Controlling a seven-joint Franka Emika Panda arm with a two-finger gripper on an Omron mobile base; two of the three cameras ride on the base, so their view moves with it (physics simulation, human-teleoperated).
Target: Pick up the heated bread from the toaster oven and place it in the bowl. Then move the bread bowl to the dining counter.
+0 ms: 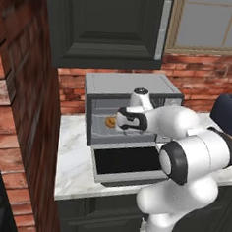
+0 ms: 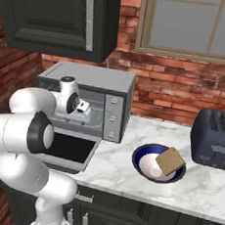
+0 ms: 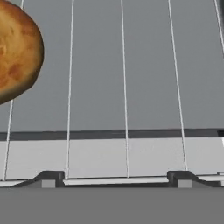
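**Jaws wide, nothing held, inside the oven**

Gripper (image 3: 113, 178) fingers stand spread over the wire rack (image 3: 124, 78) of the toaster oven (image 1: 130, 89). Heated bread (image 3: 15, 50) lies left. Right, on marble counter (image 2: 128, 172) under brick wall (image 2: 175, 91), sits the bowl (image 2: 144, 159).

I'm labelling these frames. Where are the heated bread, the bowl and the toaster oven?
heated bread (image 3: 15, 50): hand view, its browned top.
bowl (image 2: 140, 156): right base view, left blue rim.
toaster oven (image 1: 125, 83): left base view, grey top panel.
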